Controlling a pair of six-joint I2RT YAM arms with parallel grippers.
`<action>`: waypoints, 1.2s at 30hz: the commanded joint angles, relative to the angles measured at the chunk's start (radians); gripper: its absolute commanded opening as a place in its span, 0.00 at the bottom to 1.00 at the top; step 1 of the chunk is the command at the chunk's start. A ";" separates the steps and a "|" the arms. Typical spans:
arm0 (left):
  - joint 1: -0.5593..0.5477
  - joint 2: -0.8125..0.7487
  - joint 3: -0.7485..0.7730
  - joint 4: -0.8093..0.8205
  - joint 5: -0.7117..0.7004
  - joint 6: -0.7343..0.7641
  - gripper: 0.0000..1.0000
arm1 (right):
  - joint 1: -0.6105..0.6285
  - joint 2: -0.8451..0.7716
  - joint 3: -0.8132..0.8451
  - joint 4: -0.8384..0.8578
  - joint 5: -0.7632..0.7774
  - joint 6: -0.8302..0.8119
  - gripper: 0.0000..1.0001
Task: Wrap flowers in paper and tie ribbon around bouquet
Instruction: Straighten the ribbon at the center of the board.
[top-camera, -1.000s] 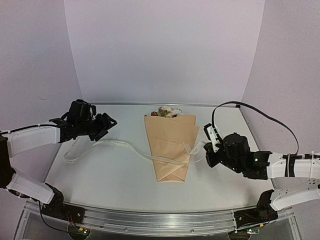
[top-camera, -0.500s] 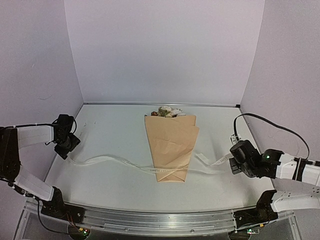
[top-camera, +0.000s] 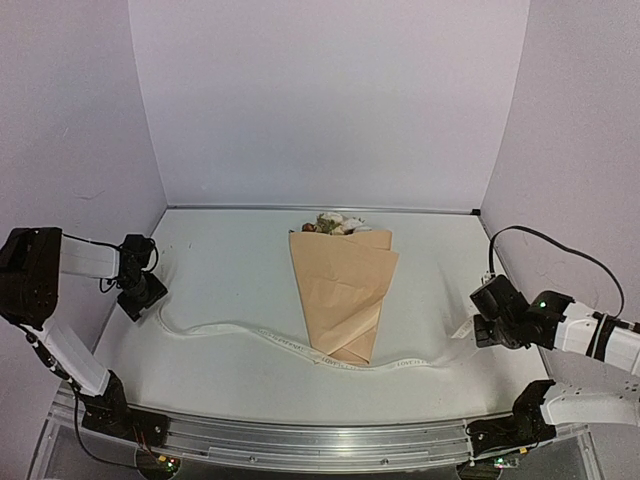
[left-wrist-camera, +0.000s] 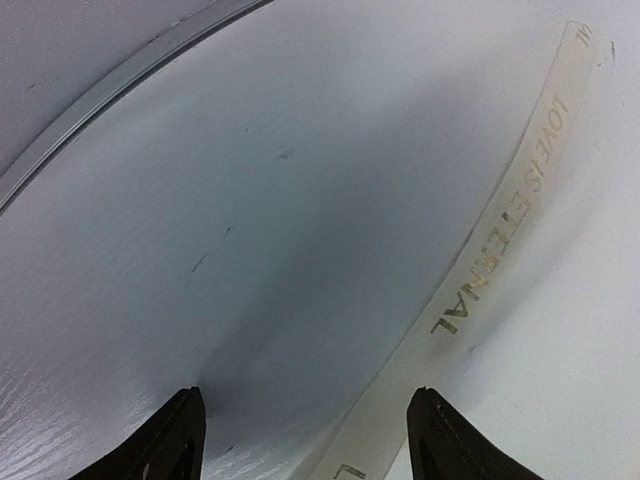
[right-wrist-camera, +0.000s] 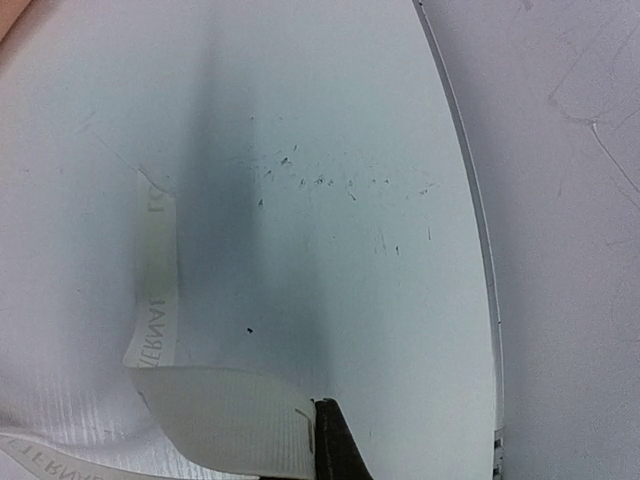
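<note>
The bouquet (top-camera: 342, 295) lies mid-table, a tan paper (top-camera: 350, 270) cone with the flowers (top-camera: 338, 223) showing at its far, wide end. The cream ribbon (top-camera: 250, 332) stretches across the table from left to right and passes by the cone's narrow near tip. My left gripper (top-camera: 148, 296) stands open low over the ribbon's left end; in the left wrist view the lettered ribbon (left-wrist-camera: 480, 280) lies flat between the spread fingers (left-wrist-camera: 175, 440). My right gripper (top-camera: 480, 328) is shut on the ribbon's right end (right-wrist-camera: 225, 420), pinched beside the dark fingertip (right-wrist-camera: 338, 445).
White walls enclose the table on the left, back and right. A metal edge strip (right-wrist-camera: 478, 220) runs close to my right gripper, and another (left-wrist-camera: 110, 90) runs near my left gripper. The arm bases sit on the rail at the near edge (top-camera: 300, 440).
Both arms have drawn outward toward the side walls. The ribbon, earlier looped across the cone's lower part, now lies stretched along the table by the cone's tip.
</note>
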 joint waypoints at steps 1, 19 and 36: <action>-0.004 -0.010 0.012 0.048 0.075 0.043 0.71 | -0.015 0.000 0.027 -0.027 -0.003 0.037 0.00; -0.130 0.045 0.057 -0.137 -0.089 -0.003 0.23 | -0.102 0.006 0.058 -0.065 -0.065 0.096 0.00; -0.069 -0.298 -0.210 -0.075 -0.036 -0.334 0.00 | -0.344 0.219 0.281 -0.304 -0.189 0.202 0.00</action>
